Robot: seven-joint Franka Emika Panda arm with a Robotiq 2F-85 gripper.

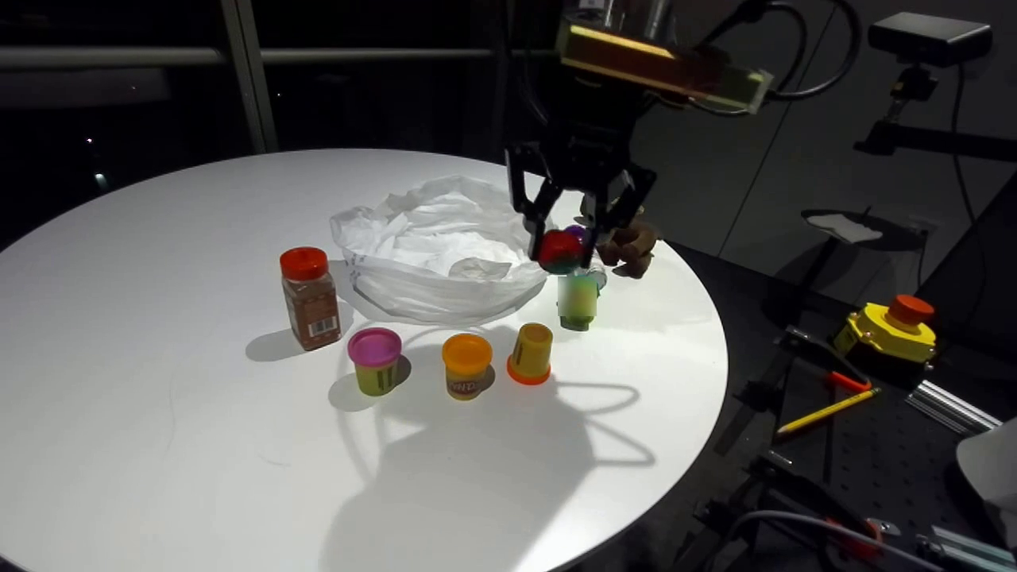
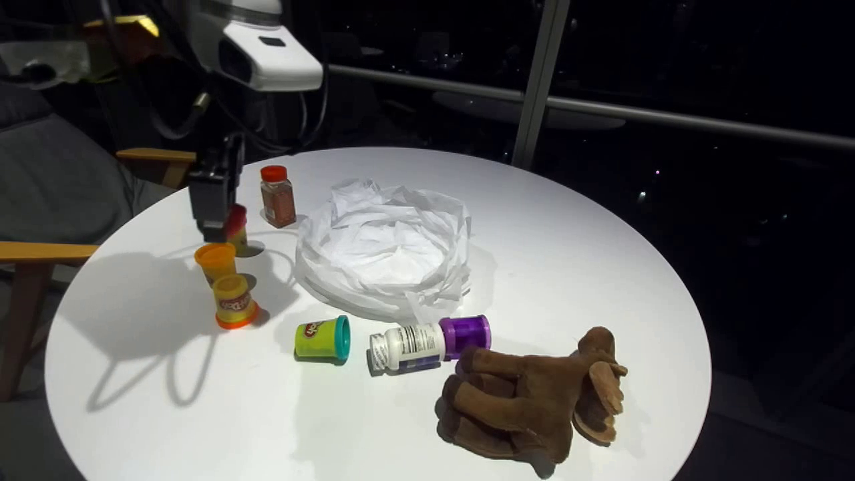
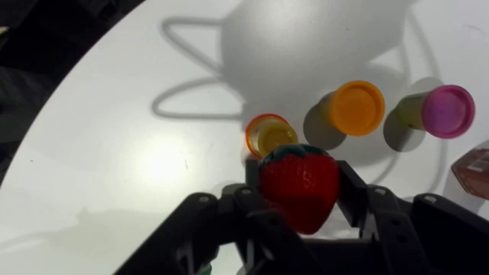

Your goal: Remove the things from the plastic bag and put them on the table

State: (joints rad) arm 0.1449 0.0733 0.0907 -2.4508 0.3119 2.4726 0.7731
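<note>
My gripper (image 1: 566,242) is shut on a red toy strawberry (image 3: 300,187) with green leaves at one end. In the wrist view it sits between the two fingers. It also shows in an exterior view (image 1: 558,253), held above the table; in an exterior view the gripper (image 2: 215,224) hides it. The white plastic bag (image 1: 445,290) lies open on the table, its rim spread in a rough ring. It also shows in an exterior view (image 2: 394,300). Only crumpled white plastic shows inside it.
On the round white table (image 1: 199,445) stand a red-lidded jar (image 1: 310,306) and cans with magenta (image 1: 375,357), orange (image 1: 467,361) and red-orange lids (image 1: 531,353). A teal-lidded can (image 2: 322,337), white bottle (image 2: 414,344) and purple can (image 2: 466,334) lie beside a brown plush (image 2: 541,401).
</note>
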